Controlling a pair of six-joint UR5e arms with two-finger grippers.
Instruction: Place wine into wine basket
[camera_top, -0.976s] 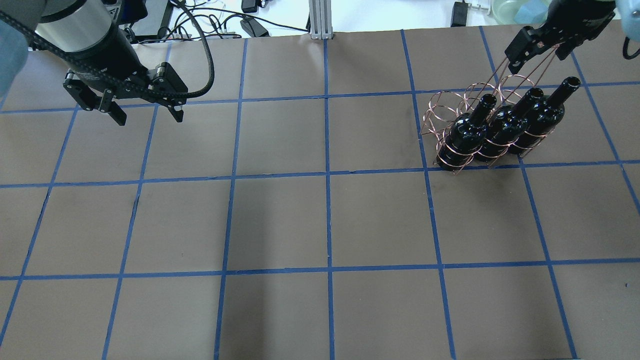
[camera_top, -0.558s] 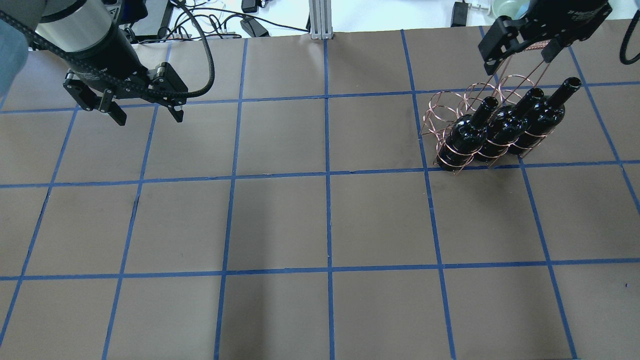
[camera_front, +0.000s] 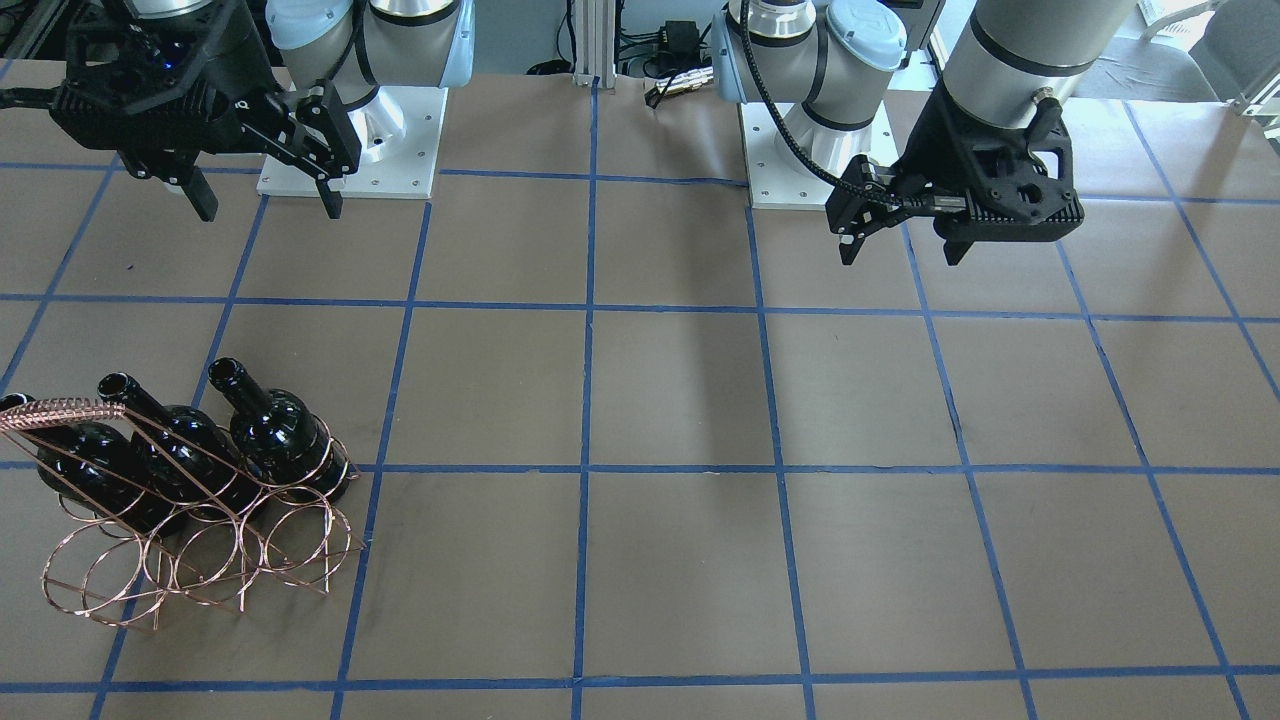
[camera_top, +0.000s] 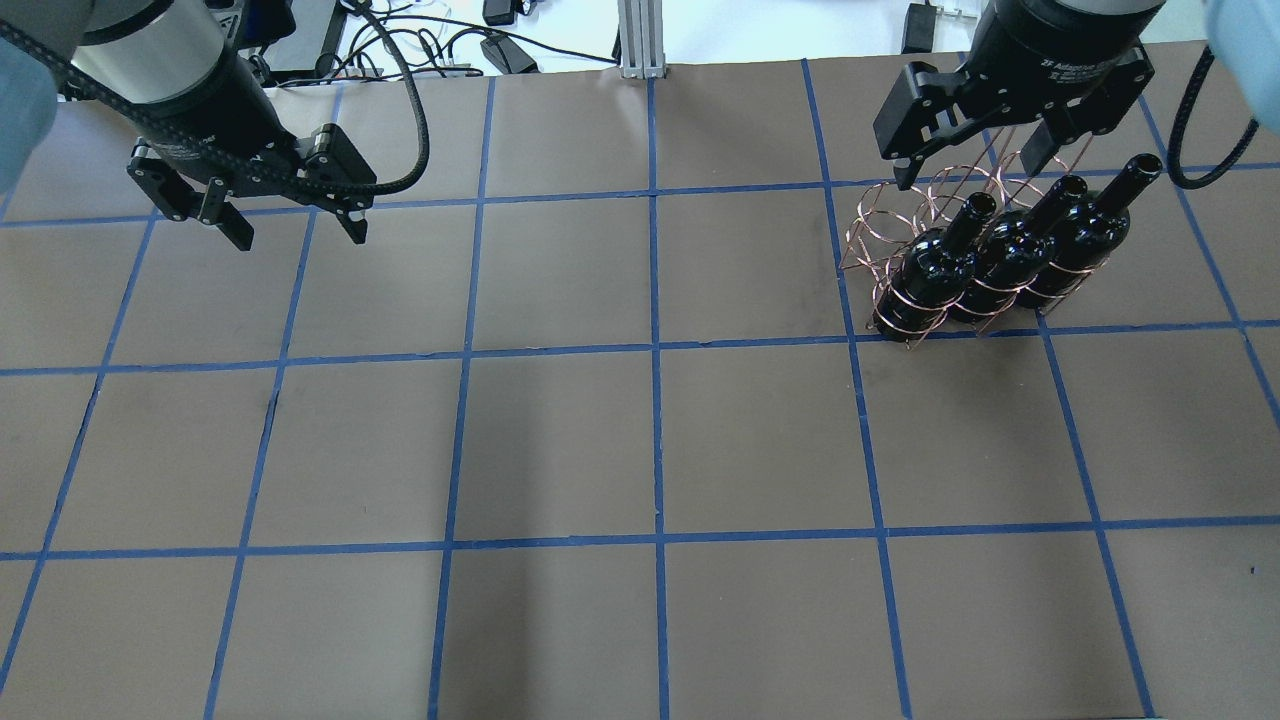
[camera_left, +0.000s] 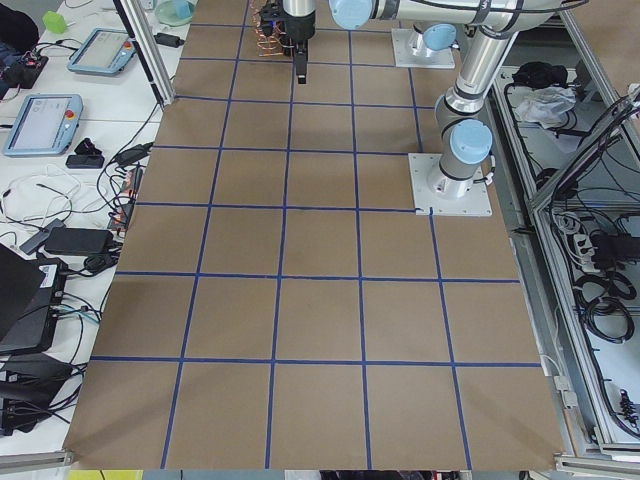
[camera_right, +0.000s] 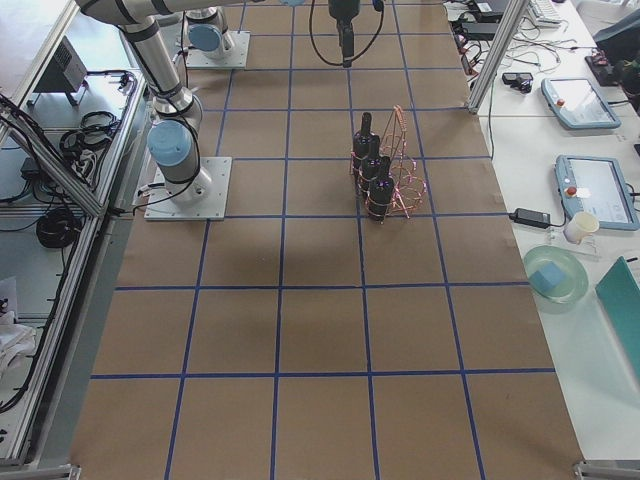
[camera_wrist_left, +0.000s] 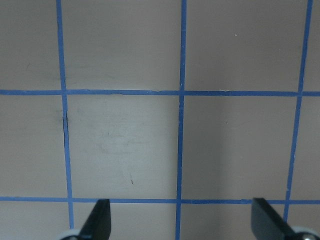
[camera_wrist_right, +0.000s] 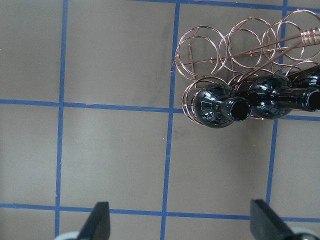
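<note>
Three near-black wine bottles (camera_top: 935, 270) stand side by side in the near row of the copper wire wine basket (camera_top: 885, 215) at the table's far right. They also show in the front-facing view (camera_front: 270, 430) and from above in the right wrist view (camera_wrist_right: 215, 105). The basket's far row of loops (camera_wrist_right: 200, 47) is empty. My right gripper (camera_top: 968, 165) is open and empty, hovering high over the table by the basket's near left end. My left gripper (camera_top: 300, 235) is open and empty over bare table at the far left, and its wrist view shows only the table between its fingertips (camera_wrist_left: 97, 222).
The table is brown paper with a blue tape grid. An aluminium post (camera_top: 640, 40) and cables (camera_top: 470, 45) lie at its far edge. The arms' white base plates (camera_front: 350, 150) stand on the robot's side.
My right gripper has moved left from the far right corner, away from the basket's handle, to high over the table by the basket's near left end. The left arm, bottles and basket have not moved.
</note>
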